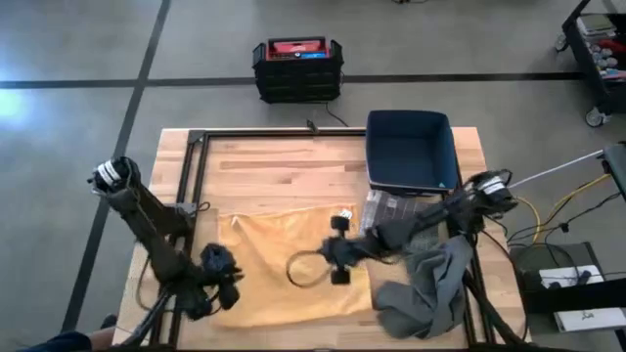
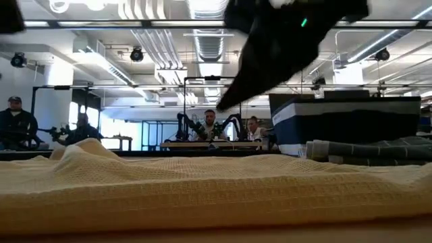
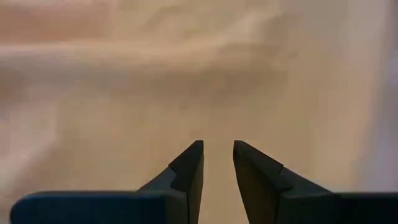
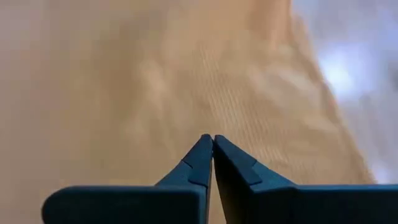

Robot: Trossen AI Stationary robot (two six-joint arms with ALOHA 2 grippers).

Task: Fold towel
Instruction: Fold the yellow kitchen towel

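- We see the left gripper (image 3: 217, 163) with its fingers (image 3: 189, 168) a narrow gap apart, holding nothing, over the towel's (image 1: 269, 259) lower-left corner at the lower left of the high view.
- The right gripper (image 4: 212, 155) has its fingers (image 4: 200, 158) pressed tip to tip, with nothing visibly between them; it hangs over the towel's right part, near the frame's centre.
- The yellow towel lies spread, slightly rumpled, on the table (image 1: 274, 166), centre-bottom.
- Grey cloths (image 1: 430, 288) are heaped at lower right, a blue bin (image 1: 411, 147) stands above them.
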